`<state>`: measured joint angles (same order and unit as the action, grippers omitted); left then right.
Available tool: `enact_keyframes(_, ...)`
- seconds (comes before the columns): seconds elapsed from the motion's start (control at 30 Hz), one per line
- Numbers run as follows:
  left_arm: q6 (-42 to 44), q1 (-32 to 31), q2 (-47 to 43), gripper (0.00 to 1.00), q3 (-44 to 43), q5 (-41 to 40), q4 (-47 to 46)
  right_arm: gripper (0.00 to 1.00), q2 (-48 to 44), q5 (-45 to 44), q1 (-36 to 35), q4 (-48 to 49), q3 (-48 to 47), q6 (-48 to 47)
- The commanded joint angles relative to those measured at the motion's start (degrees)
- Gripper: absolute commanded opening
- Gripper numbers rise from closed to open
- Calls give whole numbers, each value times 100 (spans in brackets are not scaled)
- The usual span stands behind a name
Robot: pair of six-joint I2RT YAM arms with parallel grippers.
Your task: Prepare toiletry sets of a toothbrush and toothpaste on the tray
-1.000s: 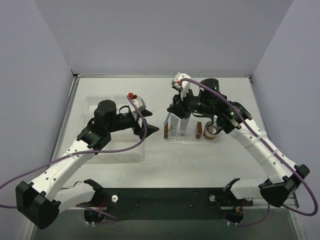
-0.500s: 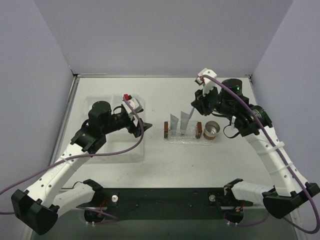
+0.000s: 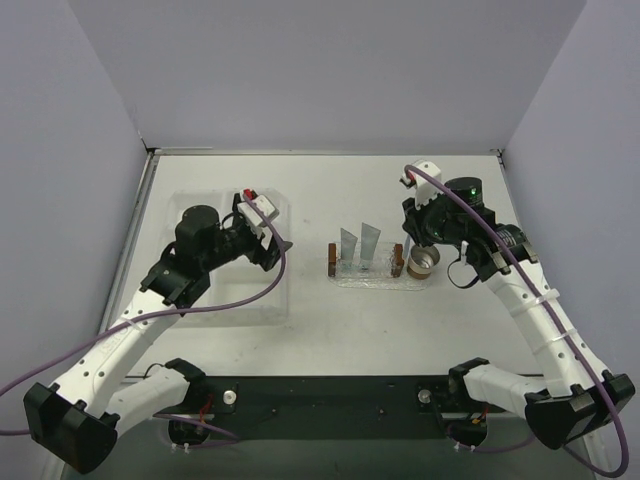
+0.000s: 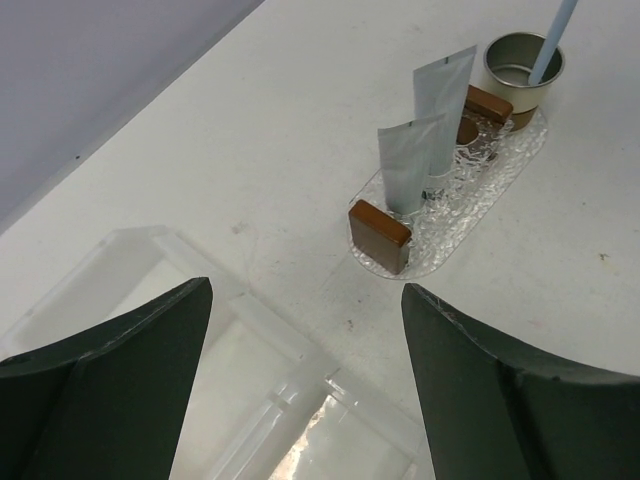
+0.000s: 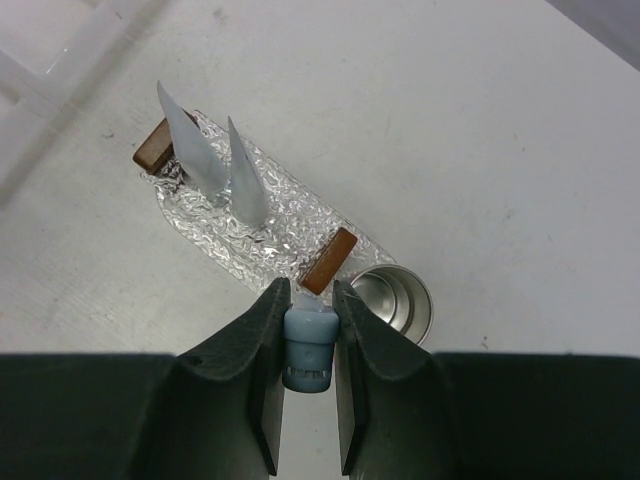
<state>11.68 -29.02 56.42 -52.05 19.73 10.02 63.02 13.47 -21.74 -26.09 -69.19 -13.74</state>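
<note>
right jaws: clamping on the top end of the toothbrush (image 5: pixel 308 352), holding it near upright close to the metal cup (image 5: pixel 395 300).
toothbrush: hanging with its lower end in the air left of the cup, just beside the tray's right end, not on the tray.
tray (image 4: pixel 440 255): sitting mid-desk (image 3: pixel 320 190), a little toward the right edge, carrying two toothpaste (image 4: pixel 408 165) tubes standing upright between two brown blocks (image 4: pixel 380 235).
left jaws: standing wide apart, gripping nothing, hovering over the clear box (image 4: pixel 250 400) near the desk's left edge.
step: judging by the layout, pairing the brush with the tubes; paste looking placed, brush not yet.
next: calling for bringing the brush over the tray and setting it beside the tubes without tipping them, then letting go.
</note>
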Motion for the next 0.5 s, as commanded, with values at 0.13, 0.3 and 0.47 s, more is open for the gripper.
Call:
enact_keyframes(0.13,36,343,-140,87,-86,-549,-132,0,271,322,354,692,160,143)
enact_keyframes(0.3,36,423,-167,88,-24,-540,-132,0,412,516,381,780,151,249)
enact_keyframes(0.47,36,467,-176,88,2,-549,-158,0,518,621,381,930,221,354)
